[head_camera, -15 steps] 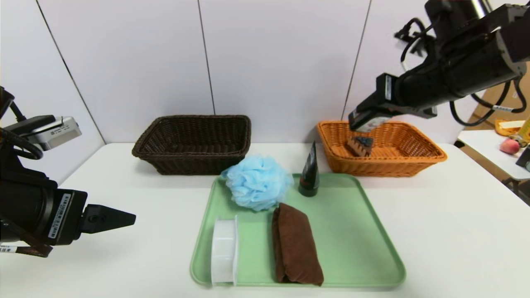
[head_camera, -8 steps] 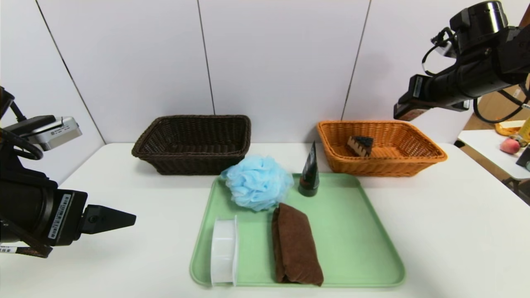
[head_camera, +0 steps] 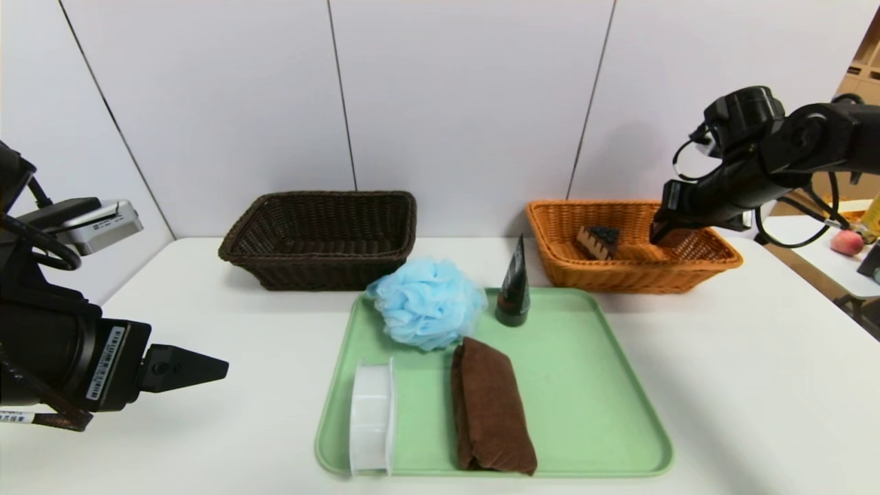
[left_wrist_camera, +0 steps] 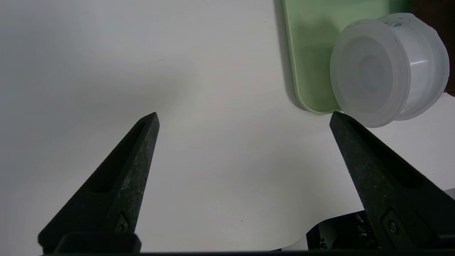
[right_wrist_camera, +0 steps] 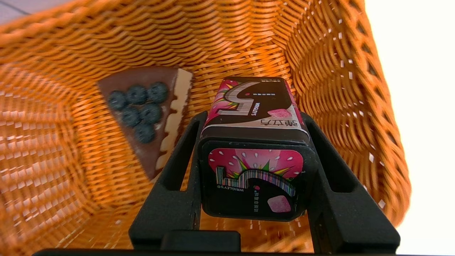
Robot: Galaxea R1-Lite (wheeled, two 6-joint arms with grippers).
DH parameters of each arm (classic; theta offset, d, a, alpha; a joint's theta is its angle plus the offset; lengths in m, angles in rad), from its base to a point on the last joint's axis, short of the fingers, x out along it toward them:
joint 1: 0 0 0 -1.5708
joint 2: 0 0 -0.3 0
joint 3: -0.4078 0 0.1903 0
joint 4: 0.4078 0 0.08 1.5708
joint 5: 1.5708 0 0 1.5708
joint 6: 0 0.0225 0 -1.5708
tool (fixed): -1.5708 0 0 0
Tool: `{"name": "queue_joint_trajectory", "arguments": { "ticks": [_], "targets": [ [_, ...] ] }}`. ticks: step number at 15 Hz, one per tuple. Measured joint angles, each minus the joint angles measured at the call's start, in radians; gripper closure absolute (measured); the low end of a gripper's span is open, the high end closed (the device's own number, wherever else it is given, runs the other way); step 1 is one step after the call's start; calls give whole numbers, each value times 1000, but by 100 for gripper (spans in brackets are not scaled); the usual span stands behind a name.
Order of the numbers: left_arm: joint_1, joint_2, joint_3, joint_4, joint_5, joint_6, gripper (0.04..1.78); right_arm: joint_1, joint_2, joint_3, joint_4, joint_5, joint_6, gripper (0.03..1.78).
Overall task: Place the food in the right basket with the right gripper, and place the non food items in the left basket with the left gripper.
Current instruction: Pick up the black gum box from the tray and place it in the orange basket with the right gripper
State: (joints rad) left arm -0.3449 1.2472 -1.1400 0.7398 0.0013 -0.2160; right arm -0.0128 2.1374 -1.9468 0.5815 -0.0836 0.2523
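Two foods share the orange basket (right_wrist_camera: 337, 53): cake (right_wrist_camera: 142, 117) lying inside, carton (right_wrist_camera: 254, 149) clamped in the right pincer (head_camera: 656, 237) for release. Left pincer (left_wrist_camera: 245, 119) gapes empty beside the tub (left_wrist_camera: 389, 67).

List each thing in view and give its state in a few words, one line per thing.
Carton: clamped in right gripper, inside orange basket.
Cake: lying in orange basket.
Brown basket: empty.
Left gripper: open, above table.
Tub: on its side.
Tube: upright.
Towel: folded.
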Motion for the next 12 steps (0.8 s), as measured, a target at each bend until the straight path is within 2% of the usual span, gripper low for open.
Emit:
{"name": "queue_joint_trajectory", "arguments": {
  "ticks": [3, 5, 9, 12],
  "targets": [
    [0, 2, 0, 0, 0, 0, 13, -6, 47, 0, -49, 3, 1, 102],
    [0, 3, 0, 0, 0, 0, 13, -6, 62, 0, -51, 35, 2, 102],
    [0, 1, 7, 1, 0, 0, 13, -7, 68, 0, -50, 40, 2, 67],
    [0, -6, 4, 0, 1, 0, 13, -5, 39, 0, -49, 40, 0, 48]
  ]
}}
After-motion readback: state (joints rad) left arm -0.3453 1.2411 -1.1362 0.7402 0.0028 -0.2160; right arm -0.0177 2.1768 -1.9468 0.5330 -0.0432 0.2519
